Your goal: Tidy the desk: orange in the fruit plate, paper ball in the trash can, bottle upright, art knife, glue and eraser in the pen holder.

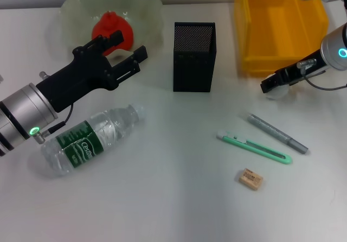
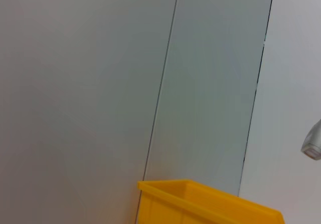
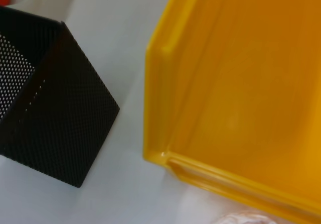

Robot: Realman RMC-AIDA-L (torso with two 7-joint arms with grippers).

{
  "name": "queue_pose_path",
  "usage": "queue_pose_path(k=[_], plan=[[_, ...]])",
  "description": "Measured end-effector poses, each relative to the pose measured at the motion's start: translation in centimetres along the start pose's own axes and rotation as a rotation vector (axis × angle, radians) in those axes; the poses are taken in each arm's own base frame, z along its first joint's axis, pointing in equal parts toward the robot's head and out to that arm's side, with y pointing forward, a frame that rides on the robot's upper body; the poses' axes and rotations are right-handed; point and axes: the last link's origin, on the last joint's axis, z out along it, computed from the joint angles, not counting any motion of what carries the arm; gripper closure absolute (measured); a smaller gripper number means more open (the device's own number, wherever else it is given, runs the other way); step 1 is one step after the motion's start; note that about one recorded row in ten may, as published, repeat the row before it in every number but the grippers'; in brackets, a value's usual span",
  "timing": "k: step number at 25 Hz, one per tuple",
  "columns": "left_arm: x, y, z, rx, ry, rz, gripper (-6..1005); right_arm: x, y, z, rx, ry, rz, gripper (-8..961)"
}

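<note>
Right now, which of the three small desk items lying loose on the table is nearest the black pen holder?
The green art knife: its near tip lies closest to the pen holder. The grey glue pen sits farther right, and the tan eraser lies farthest, toward the front edge.

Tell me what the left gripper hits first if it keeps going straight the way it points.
Probably the fruit plate rim and the orange in it: the left gripper, open, points right at them, though its height is unclear.
</note>
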Motion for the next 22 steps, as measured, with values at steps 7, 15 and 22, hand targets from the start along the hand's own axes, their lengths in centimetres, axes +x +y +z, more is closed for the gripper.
queue_pose_path(k=[7,15,22], plan=[[0.0,0.0,0.0,0.0,0.0,0.0,288,0.0,0.2,-0.1,-0.014,-0.001,-0.013,272],[-0.2,0.0,-0.3,0.007,-0.003,-0.003,294,-0.7,1.7,-3.8,-0.159,-0.142,-0.1,477],[-0.3,0.0,-0.5,0.01,-0.005,-0.005,301,-2.3,-0.4,-8.1,-0.058,-0.368,-0.068,492]])
